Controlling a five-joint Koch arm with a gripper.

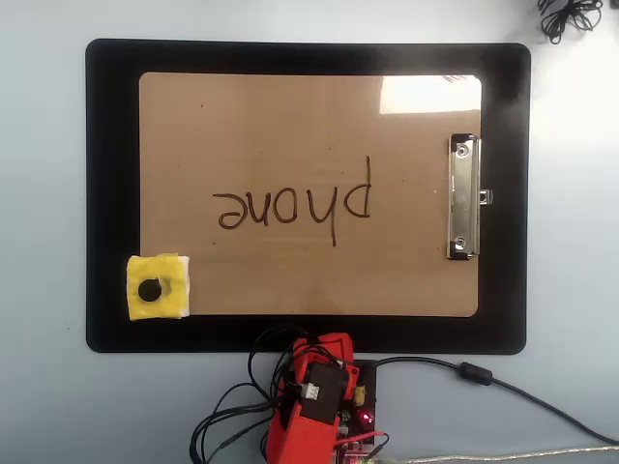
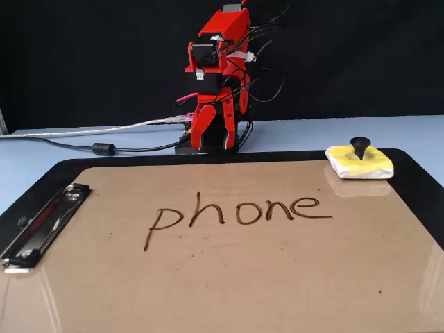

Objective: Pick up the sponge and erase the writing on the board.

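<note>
Claw (image 2: 212, 132) hangs folded at the arm base, at 6 o'clock of the board (image 1: 290, 280) in the overhead view; fingers slightly apart, empty. Sponge (image 1: 159, 287) lies at 8 o'clock, straddling board edge and black mat (image 1: 111, 193). Writing (image 1: 293, 205) sits central, intact

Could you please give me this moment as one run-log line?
gripper: at base, holding nothing | sponge: untouched, straddling board corner | writing: "phone" intact | stage: pick not started
</note>
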